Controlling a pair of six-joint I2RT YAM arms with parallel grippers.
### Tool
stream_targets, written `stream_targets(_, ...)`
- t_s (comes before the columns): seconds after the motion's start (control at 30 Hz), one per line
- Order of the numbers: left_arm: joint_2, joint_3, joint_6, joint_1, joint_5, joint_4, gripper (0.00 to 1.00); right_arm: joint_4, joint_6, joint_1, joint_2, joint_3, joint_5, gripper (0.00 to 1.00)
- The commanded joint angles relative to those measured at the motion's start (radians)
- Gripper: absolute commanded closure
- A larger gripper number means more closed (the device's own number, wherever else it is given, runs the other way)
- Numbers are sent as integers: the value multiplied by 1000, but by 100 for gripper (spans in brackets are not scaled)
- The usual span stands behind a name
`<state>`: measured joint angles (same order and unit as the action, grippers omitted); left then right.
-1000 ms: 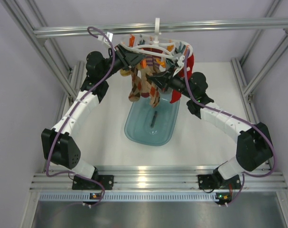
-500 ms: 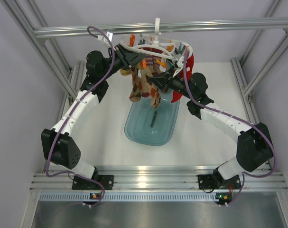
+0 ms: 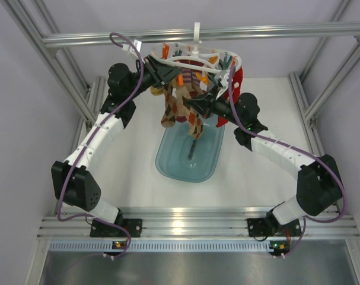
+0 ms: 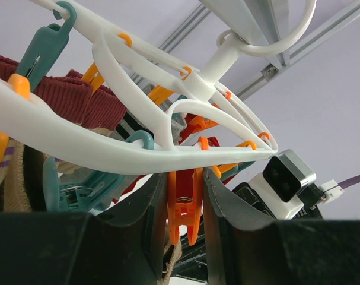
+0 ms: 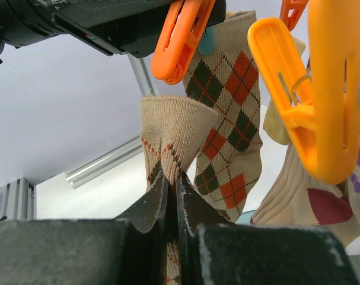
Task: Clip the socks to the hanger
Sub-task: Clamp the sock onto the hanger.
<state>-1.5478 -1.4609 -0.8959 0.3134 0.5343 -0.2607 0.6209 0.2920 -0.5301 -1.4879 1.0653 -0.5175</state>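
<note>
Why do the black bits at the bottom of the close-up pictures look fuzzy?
Left wrist view: the left fingers gripping the orange clip sit too near the lens and blur; the hanger is sharp. Right wrist view: the right fingers blur, the sock they pinch is crisp. Top view: even light, shine on the metal rail.

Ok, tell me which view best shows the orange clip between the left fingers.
Left wrist: the orange clip sits centred between the left fingers. Right wrist catches it from below at the top edge; overhead it is only a speck.
</note>
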Motion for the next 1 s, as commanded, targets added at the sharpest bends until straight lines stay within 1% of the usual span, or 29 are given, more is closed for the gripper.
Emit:
stream_targets(0.0, -20, -12, 5, -11, -43, 57, 100, 13, 39, 1, 2, 39, 11, 100)
stream_targets(0.37, -21, 0, 15, -10, -39, 55, 100, 43, 52, 4, 9, 36, 13, 100)
stream_targets(0.97, -20, 4, 26, 4, -27, 54, 100, 45, 75, 10, -41, 122, 24, 100)
